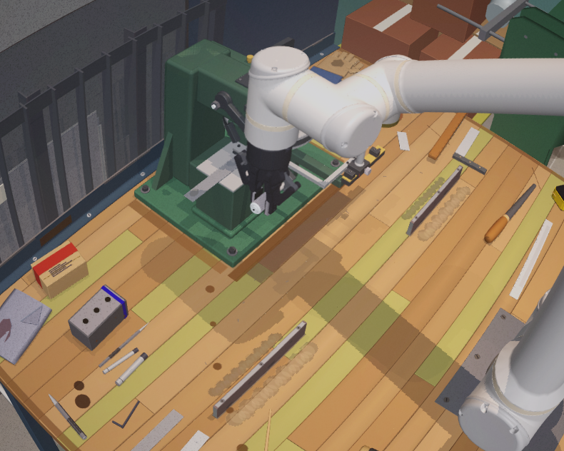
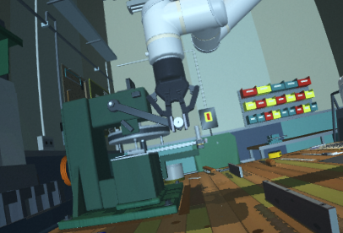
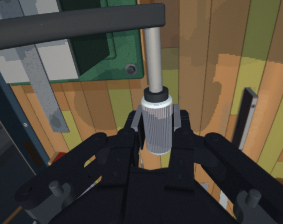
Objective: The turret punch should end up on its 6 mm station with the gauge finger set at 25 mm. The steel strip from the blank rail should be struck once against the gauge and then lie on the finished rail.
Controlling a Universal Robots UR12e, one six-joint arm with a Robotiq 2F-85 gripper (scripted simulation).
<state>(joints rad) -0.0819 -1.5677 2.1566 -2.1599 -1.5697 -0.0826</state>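
The steel strip (image 1: 213, 176) lies across the green turret punch's (image 1: 209, 145) table, partly hidden by the arm and the press lever; its free end (image 3: 43, 88) juts out past the base over the bench. The lever's white ribbed handle (image 1: 256, 208) (image 2: 178, 122) (image 3: 156, 126) ends a steel rod running from the press head's dark linkage. The gauge finger with its yellow block (image 1: 365, 162) sits at the right end of the punch's rail. My gripper (image 1: 265, 204) (image 2: 177, 122) (image 3: 156, 120) stands in front of the punch table and is closed around the lever handle.
The punch's green base plate (image 1: 231, 233) lies off to one side of the gripper. Two dark rails rest on the bench, one near the front (image 1: 260, 369) and one to the right (image 1: 434, 200). A file (image 1: 508, 216), a drilled grey block (image 1: 98, 315) and pens (image 1: 124, 361) lie further off.
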